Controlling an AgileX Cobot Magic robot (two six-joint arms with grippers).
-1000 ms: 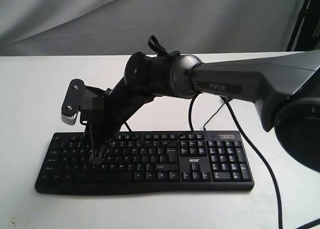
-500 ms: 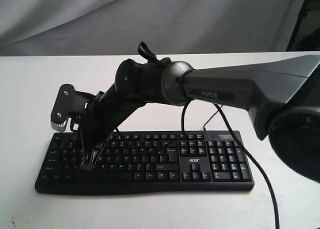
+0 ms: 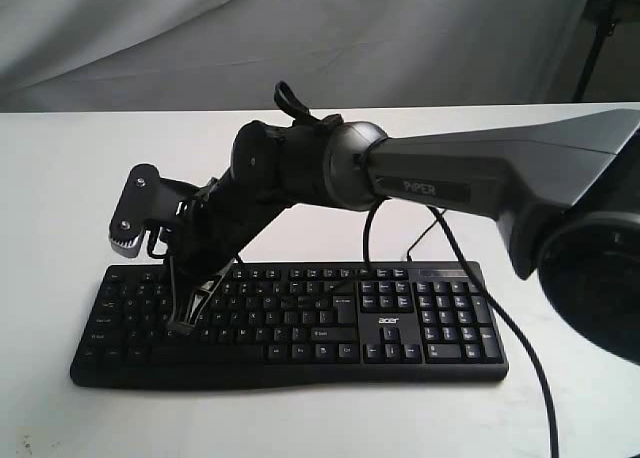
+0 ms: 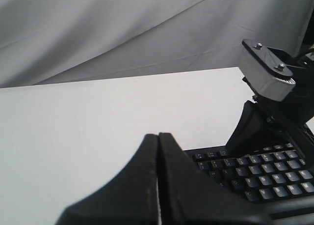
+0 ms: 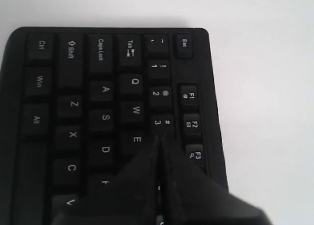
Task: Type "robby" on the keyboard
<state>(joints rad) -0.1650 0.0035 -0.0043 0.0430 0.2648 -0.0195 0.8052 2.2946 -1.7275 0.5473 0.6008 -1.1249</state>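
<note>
The keyboard (image 3: 300,323) lies flat and square on the white table (image 3: 60,198), long edge toward you, number pad out to the right. Its thin cable (image 3: 520,328) trails off the far right corner.

You're looking at a stiff plastic slab, light by the look of it, on a smooth top, so judge that a slanted shove could skate it sideways. Nothing here wants grasping. The contact is a poke on a single keycap, straight down on its middle. The caps are small, packed edge to edge and surely short in travel, so a tip that lands on a seam may fire two letters.

Now the right gripper (image 3: 183,326). It has reached across to the left end of the letter block, and its fingers are pressed together into one narrow point, holding nothing. That is a good shape for a stylus.

In the right wrist view that point (image 5: 161,136) sits at the seam beside the E key (image 5: 137,139) and the 3 key (image 5: 157,122), and the fingers hide the caps beyond. You cannot tell from here whether the tip is touching plastic or hanging just above it.

The left gripper (image 4: 158,136) is likewise pinched closed and empty. It is parked off the keyboard's corner, near it but apart, with the keys (image 4: 265,178) just in its sight.
</note>
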